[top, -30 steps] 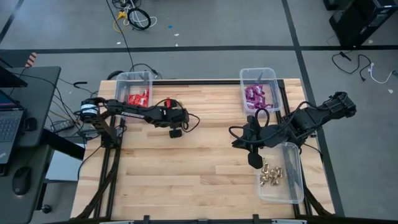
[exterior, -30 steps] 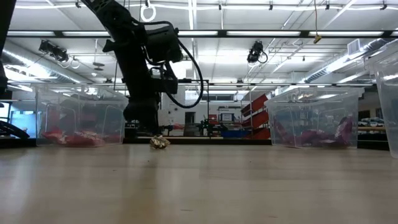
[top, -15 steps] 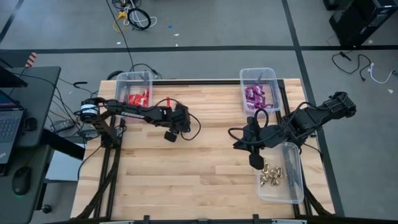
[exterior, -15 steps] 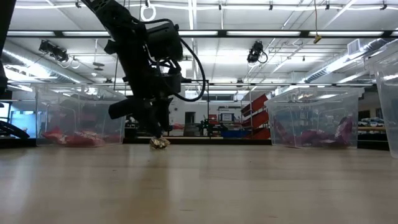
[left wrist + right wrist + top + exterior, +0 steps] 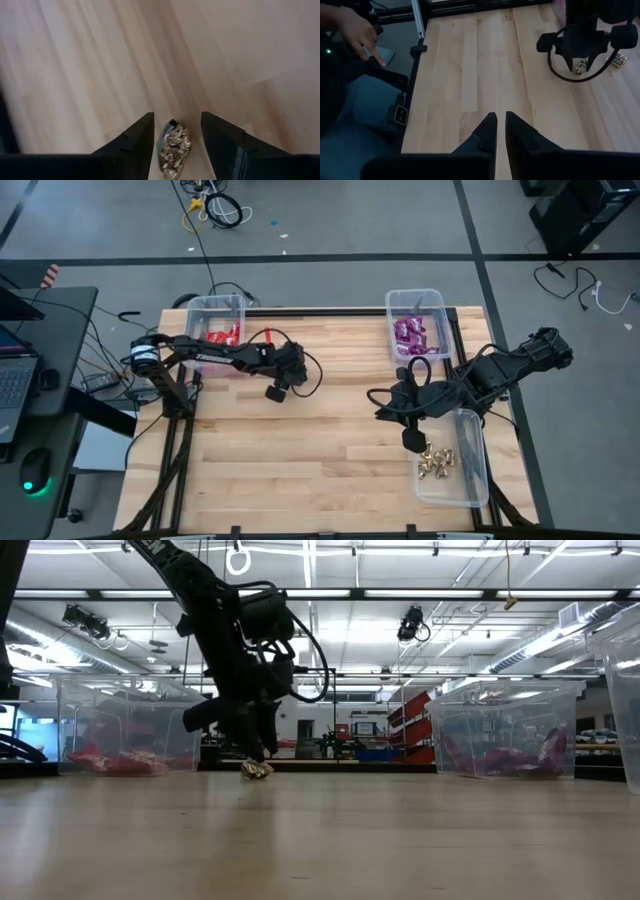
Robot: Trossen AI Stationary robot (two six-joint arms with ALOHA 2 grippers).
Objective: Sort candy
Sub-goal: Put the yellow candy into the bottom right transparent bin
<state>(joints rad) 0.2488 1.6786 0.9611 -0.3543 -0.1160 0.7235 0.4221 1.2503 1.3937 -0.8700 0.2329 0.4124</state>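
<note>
Your three clear bins already hold the sorted sweets: red packets [image 5: 222, 337] far behind the left gripper [image 5: 176, 131], purple packets [image 5: 408, 335] and gold pieces [image 5: 436, 463] flanking the parked right gripper [image 5: 500, 121], its fingers nearly together. The left fingers [image 5: 137, 137] stand apart, straddling one gold foil candy [image 5: 173, 149] on the table [image 5: 320, 450] (lined up for pinching). Since a second ago they've widened and swung onto it.

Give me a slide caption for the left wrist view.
Left gripper, fingers open, straddles a gold foil-wrapped candy lying on the wooden table.
</note>
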